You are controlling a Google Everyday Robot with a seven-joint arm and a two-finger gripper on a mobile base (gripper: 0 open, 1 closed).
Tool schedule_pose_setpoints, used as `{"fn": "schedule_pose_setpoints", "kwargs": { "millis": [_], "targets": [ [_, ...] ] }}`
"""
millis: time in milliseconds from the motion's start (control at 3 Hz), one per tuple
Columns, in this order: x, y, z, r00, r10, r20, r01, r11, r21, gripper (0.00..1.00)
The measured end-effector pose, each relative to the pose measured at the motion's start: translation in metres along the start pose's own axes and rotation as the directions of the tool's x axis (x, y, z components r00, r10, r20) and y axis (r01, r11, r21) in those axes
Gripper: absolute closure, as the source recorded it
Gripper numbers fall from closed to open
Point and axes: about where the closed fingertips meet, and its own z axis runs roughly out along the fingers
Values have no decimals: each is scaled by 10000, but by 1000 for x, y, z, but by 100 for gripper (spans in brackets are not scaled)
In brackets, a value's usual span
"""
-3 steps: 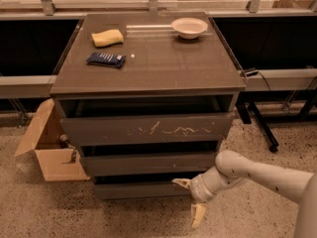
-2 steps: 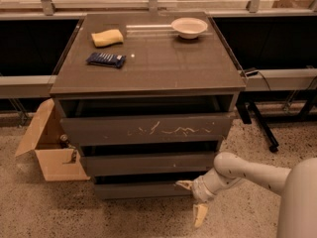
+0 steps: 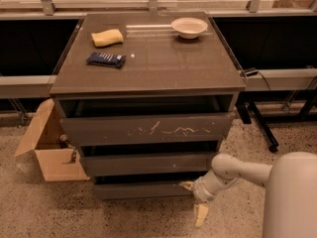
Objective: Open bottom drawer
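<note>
The bottom drawer is the lowest, slim, plain dark front of the cabinet, with a dark gap above it. My gripper is at the drawer's right end, low near the floor. It is open: the upper finger lies against the drawer's right top corner and the lower finger points down towards the floor. It holds nothing. My white arm reaches in from the right.
Above are the plain middle drawer and the scratched top drawer. On the cabinet top lie a yellow sponge, a blue packet and a white bowl. An open cardboard box stands on the floor to the left.
The gripper stays by the bottom drawer's right end, shifted only slightly right. My body fills more of the right edge. The drawers have not visibly moved.
</note>
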Motion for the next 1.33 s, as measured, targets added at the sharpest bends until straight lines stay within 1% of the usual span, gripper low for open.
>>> {"fn": "schedule_pose_setpoints", "kwargs": {
  "millis": [333,667,1000,1333],
  "targets": [
    [8,-7,9,9990,136,-437,-128,9998,165,0],
    [35,-28,24,9945,-17,-1051,98,9971,757,0],
    [61,-55,42,9909,-338,-1304,547,9856,1599,0],
    [73,-75,47,9890,-667,-1319,926,9752,2008,0]
  ]
}}
